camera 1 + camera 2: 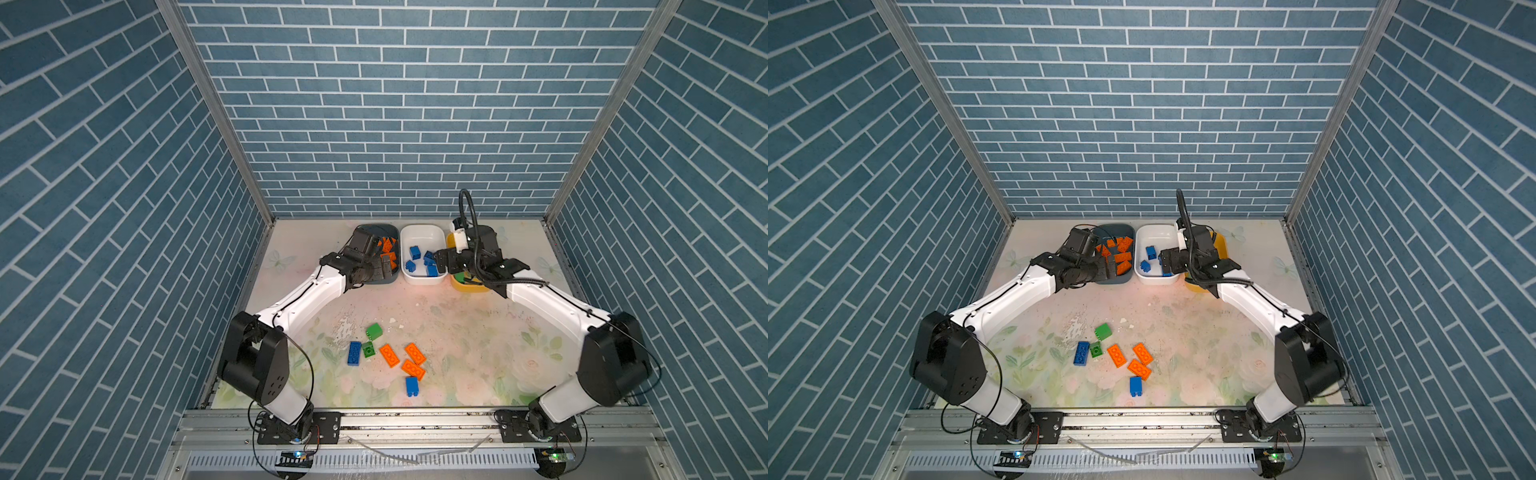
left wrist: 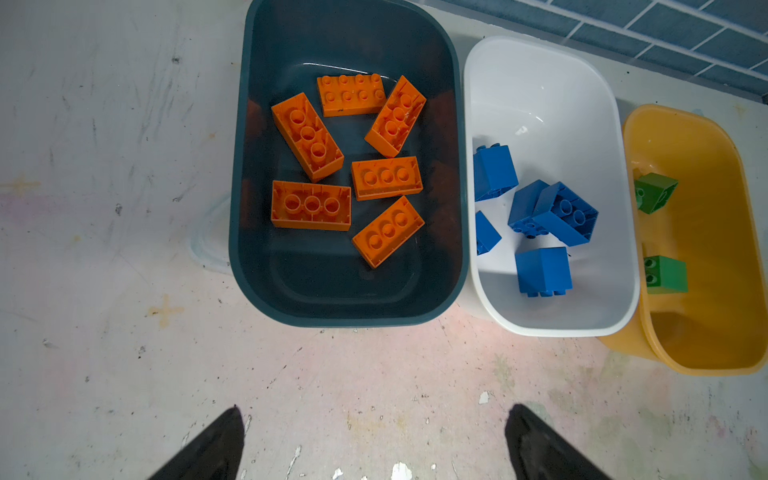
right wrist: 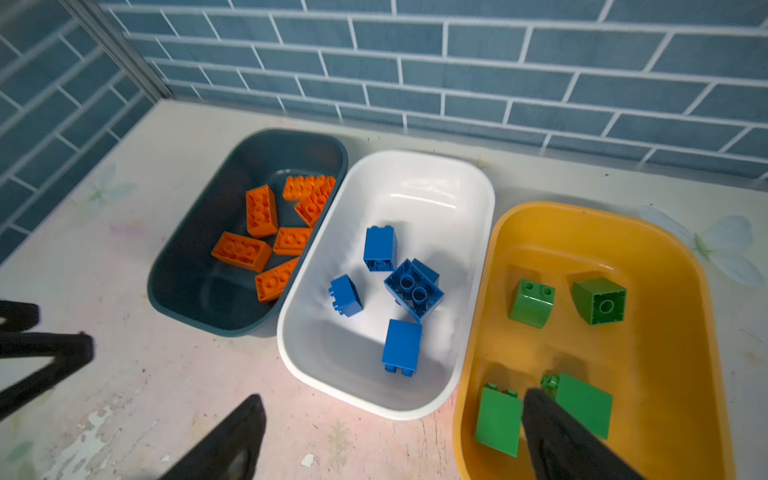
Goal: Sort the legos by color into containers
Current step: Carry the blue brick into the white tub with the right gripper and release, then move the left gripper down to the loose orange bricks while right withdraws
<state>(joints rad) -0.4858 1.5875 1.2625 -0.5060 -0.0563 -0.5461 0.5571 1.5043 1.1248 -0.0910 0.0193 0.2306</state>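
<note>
I see flat orange plastic bricks (image 2: 309,204) lying in the dark teal plastic tub (image 2: 345,299). Small blue blocks (image 2: 542,270) are in the white tub (image 2: 552,95), and chunky green blocks (image 3: 600,305) are in the yellow tub (image 3: 582,232). Seven loose bricks (image 1: 389,355) lie near the front of the table (image 1: 457,353). My left gripper (image 2: 374,411) hangs just before the teal tub, jaws apart, empty. My right gripper (image 3: 395,397) hangs above where the white and yellow tubs meet, jaws wide, empty.

Three tubs stand in a row at the far edge of the table (image 1: 457,332). Teal tub (image 2: 353,37): six orange bricks (image 2: 309,205). White tub (image 2: 540,104): five blue blocks (image 2: 542,270). Yellow tub (image 3: 582,232): four green blocks (image 3: 532,303). Loose bricks (image 1: 389,355) lie clustered nearer the front: three orange, two blue, two green.
</note>
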